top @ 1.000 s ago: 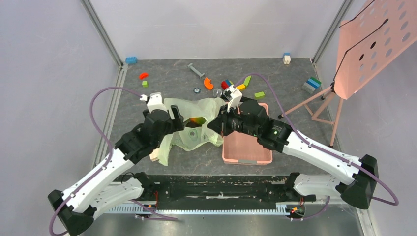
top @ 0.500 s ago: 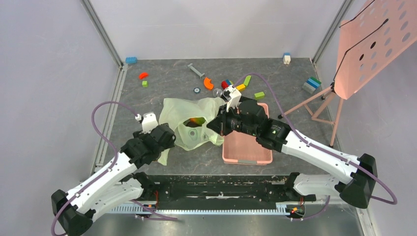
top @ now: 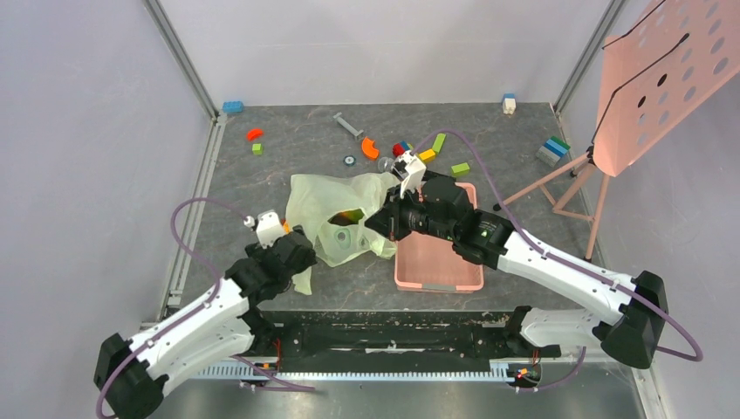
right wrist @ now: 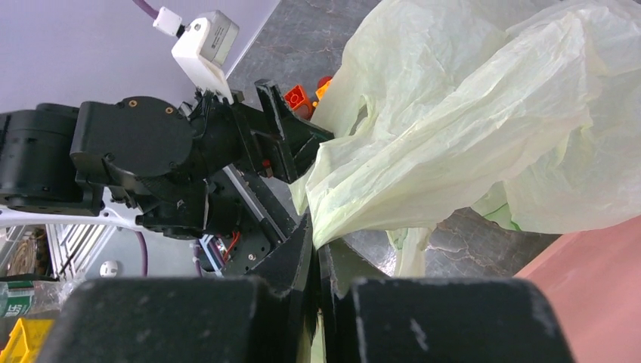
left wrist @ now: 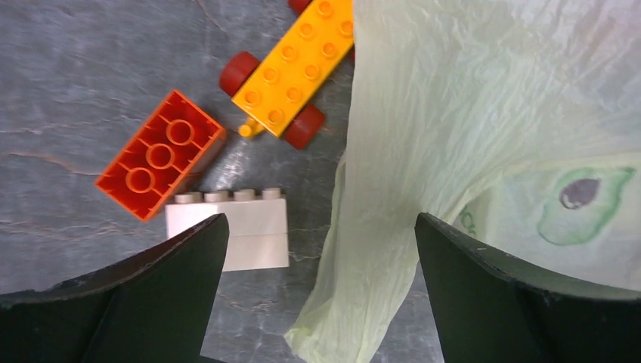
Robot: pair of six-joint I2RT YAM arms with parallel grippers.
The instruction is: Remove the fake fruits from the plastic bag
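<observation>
Top view: plastic bag [top: 327, 196] is lying mid-table beside pink basket [top: 436, 278], mango [top: 352, 214] showing inside.
Left wrist: left gripper [left wrist: 317, 227] is gaping wide, empty, over the bag's edge.
Right wrist: right gripper [right wrist: 317, 249] is pinching bag film.
Judged: bag being held up; next, the left needs to reach in.

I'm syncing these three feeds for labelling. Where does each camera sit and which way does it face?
Top external: fixed above and behind the arms, looking down on the table; both arms show whole.
Left wrist: on the left arm, looking down past the open left gripper at the plastic bag and three blocks.
Right wrist: low over the table, facing the left arm; right gripper shut on the bag.
Shared: the bag in all three; left arm in top and right-wrist views.
</observation>
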